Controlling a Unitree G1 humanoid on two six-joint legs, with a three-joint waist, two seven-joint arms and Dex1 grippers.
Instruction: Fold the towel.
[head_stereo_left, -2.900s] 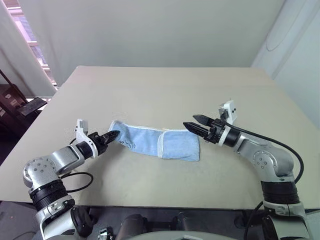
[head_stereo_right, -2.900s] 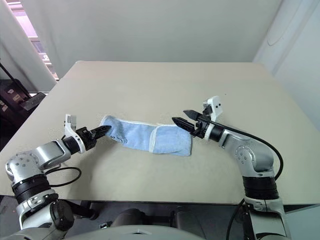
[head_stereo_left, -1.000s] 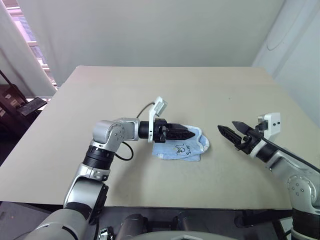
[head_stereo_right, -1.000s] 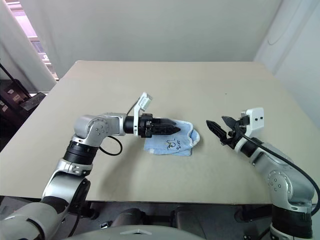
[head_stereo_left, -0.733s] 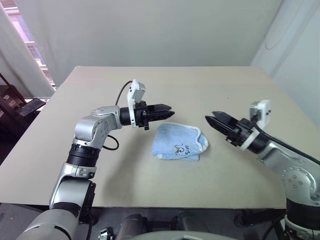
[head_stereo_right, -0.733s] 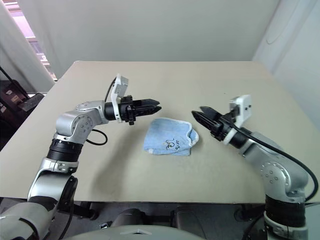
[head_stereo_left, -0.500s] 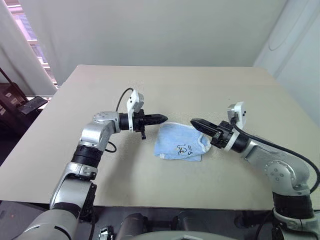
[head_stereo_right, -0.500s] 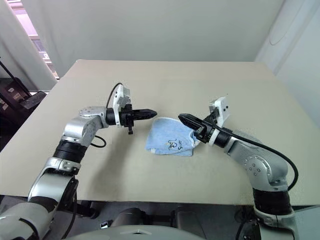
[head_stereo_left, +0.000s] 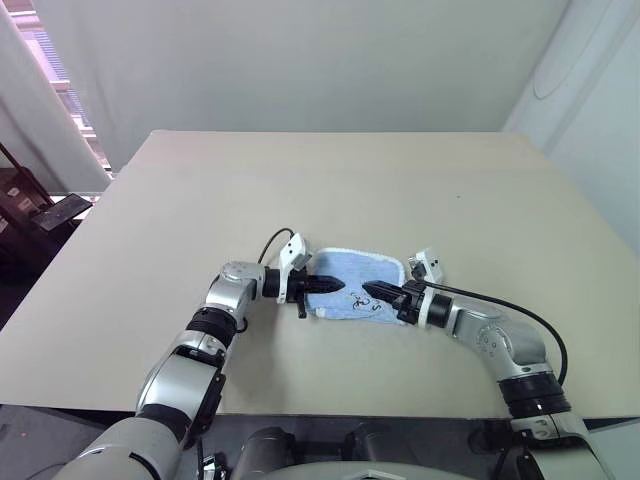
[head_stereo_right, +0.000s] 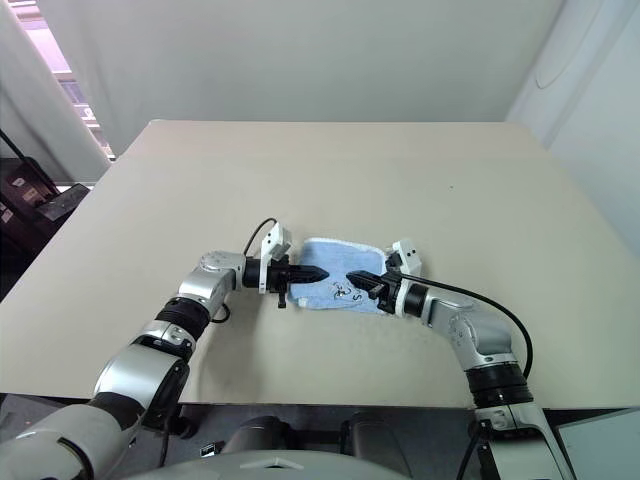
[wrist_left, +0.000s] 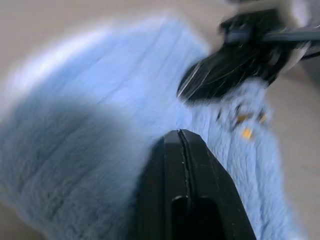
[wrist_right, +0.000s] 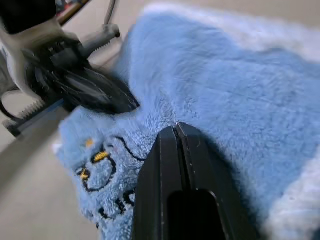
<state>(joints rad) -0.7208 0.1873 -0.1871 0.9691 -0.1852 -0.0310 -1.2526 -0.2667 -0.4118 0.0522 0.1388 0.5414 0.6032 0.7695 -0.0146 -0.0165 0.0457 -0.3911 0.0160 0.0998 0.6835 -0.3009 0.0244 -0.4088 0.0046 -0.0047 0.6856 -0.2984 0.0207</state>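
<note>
Lying a little below the centre of the left eye frame, the towel (head_stereo_left: 358, 279) sits folded into a compact light blue pad on the beige table (head_stereo_left: 330, 180), with a white stitched edge along its upper side and a small dark embroidered motif with orange specks near its lower edge. The left gripper (head_stereo_left: 338, 287) comes in from the left of the frame, its black fingers pressed together into a single point that rests on the towel's left part. The right gripper (head_stereo_left: 372, 292) comes in from the right, its fingers likewise drawn together with no gap between them, the tip lying on the towel's lower right part beside the embroidery. The two tips point toward each other and stand near one another, with a little blue cloth showing between them. In the left wrist view the closed fingers (wrist_left: 182, 165) lie over the terry pile, with the other gripper's dark tip toward the upper right of that frame. In the right wrist view the closed fingers (wrist_right: 177, 160) rest on the cloth just beside the embroidered lettering, the opposite gripper at the upper left. Neither tip pinches any cloth.
</note>
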